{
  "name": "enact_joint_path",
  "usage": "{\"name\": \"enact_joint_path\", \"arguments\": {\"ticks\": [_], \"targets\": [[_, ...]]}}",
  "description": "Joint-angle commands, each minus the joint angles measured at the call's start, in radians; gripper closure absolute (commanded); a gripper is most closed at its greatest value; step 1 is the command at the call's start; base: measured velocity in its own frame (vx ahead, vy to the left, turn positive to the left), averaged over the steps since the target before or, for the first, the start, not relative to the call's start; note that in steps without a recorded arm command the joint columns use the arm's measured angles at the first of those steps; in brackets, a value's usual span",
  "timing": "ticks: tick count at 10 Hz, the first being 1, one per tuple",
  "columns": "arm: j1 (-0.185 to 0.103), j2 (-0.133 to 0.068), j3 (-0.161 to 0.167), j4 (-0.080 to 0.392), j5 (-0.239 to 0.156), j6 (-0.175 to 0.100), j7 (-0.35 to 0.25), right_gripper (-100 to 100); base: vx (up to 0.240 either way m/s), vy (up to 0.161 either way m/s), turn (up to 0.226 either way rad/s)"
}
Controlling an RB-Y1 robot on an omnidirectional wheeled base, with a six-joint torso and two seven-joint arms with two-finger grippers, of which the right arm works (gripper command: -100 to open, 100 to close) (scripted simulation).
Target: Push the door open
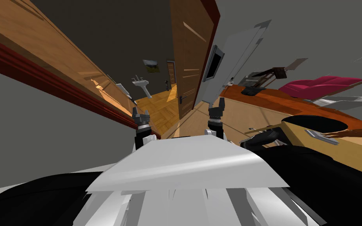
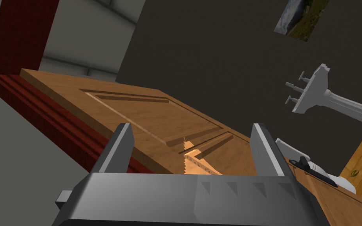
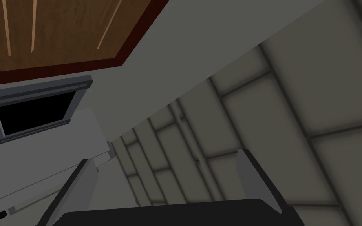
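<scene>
Push step, judged partway: left gripper [image 2: 192, 129], fingers apart and empty, faces the wooden door [image 2: 145, 113] close up; right gripper [image 3: 163, 157], also spread, hangs well apart from the door; next, press squarely forward on its panel.

Light wooden panelled door [image 2: 145, 117], swung open

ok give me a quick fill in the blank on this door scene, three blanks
1. The left tool faces the wooden door with its fingers ___.
2. The door frame is dark ___.
3. The right tool, its fingers apart, holds ___.
Missing words: open; red; nothing.
</scene>
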Motion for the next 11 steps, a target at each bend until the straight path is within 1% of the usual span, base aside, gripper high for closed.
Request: {"name": "enact_joint_path", "arguments": {"ticks": [1,3,7,8,11], "targets": [[-0.027,-0.007,0.011,0.043,-0.001,0.005,-0.003,-100,0.063,-0.085,0.073],[-0.049,-0.013,0.02,0.078,-0.002,0.009,-0.005,-100,0.105,-0.116,0.063],[-0.112,-0.025,0.045,0.174,-0.005,0.021,-0.012,-100,0.096,-0.084,0.058],[-0.112,-0.025,0.045,0.181,-0.005,0.021,-0.012,-100,0.06,-0.067,0.035],[-0.172,-0.035,0.069,0.271,-0.007,0.032,-0.018,-100,0.059,-0.077,0.068]]}}
